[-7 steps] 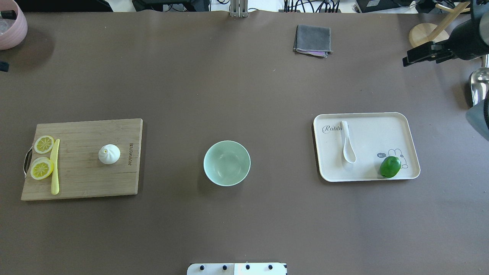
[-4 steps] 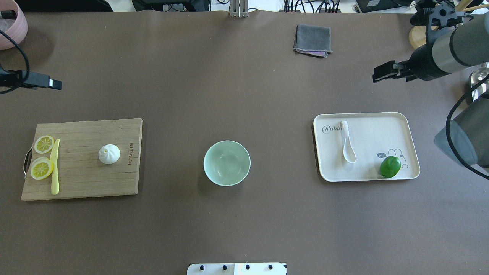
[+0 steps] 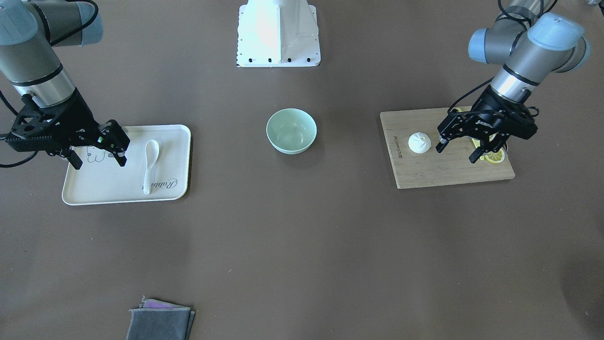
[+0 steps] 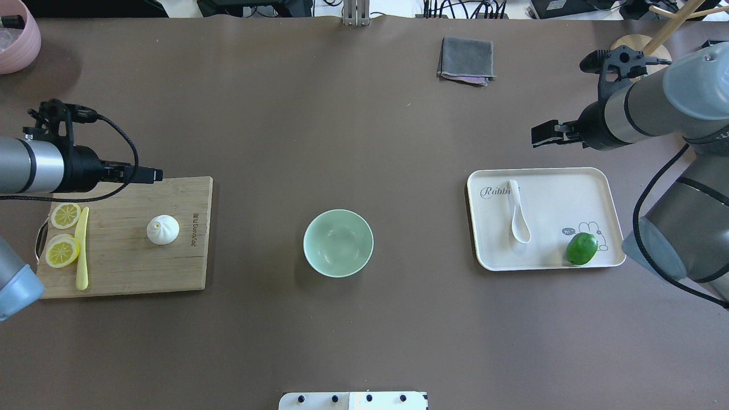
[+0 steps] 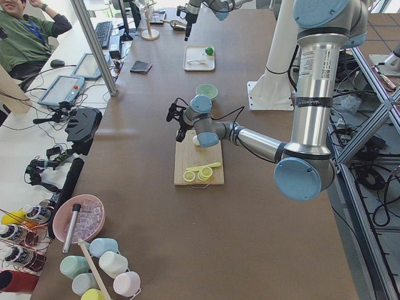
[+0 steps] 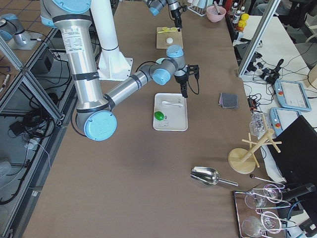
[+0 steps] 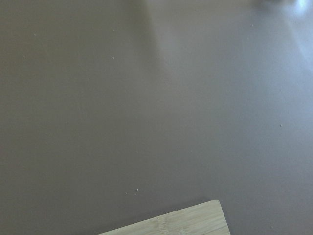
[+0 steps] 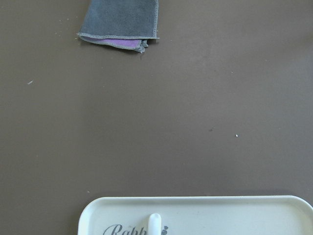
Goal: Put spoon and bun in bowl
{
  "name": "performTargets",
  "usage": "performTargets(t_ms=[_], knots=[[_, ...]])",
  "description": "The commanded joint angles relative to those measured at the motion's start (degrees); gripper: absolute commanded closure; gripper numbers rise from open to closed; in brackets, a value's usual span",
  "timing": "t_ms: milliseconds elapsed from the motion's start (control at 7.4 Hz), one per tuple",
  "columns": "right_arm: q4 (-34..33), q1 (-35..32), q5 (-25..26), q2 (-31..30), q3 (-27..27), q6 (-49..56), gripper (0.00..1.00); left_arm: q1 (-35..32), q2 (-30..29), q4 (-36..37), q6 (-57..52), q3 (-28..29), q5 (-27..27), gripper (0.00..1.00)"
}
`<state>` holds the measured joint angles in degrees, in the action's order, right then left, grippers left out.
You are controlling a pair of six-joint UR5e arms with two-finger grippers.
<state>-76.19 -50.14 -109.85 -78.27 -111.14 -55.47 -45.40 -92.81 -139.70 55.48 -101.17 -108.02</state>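
Observation:
The white spoon [image 4: 517, 213] lies on the cream tray [image 4: 569, 188], handle pointing away from the robot; it also shows in the front view [image 3: 150, 165], and its handle tip in the right wrist view [image 8: 155, 224]. The white bun [image 4: 163, 230] sits on the wooden cutting board [image 4: 125, 262]. The mint-green bowl [image 4: 338, 243] stands empty between them. My left gripper [image 3: 456, 153] is open and empty, held above the board near the bun. My right gripper [image 3: 98, 158] is open and empty, held above the tray beside the spoon.
A green lime [image 4: 581, 248] lies on the tray's near right corner. Two lemon slices [image 4: 62, 250] and a yellow knife [image 4: 82, 250] lie on the board's left side. A folded grey cloth [image 4: 466, 60] lies at the far side. A pink bowl [image 4: 17, 40] sits at the far left corner.
Both arms have swung in from the table's sides: the left gripper to the board's far edge, the right gripper leftward to the tray's far side. The objects have not moved.

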Motion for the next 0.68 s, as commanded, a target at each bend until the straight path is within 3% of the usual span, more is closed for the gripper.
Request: performTargets(t_ms=[0, 541], knots=[[-0.10, 0.31, 0.16, -0.12, -0.65, -0.08, 0.00, 2.68, 1.04, 0.13, -0.28, 0.10, 2.20, 0.00], [-0.19, 0.40, 0.34, -0.04, -0.66, -0.08, 0.00, 9.79, 2.02, 0.30, -1.25, -0.43, 9.13, 0.05]])
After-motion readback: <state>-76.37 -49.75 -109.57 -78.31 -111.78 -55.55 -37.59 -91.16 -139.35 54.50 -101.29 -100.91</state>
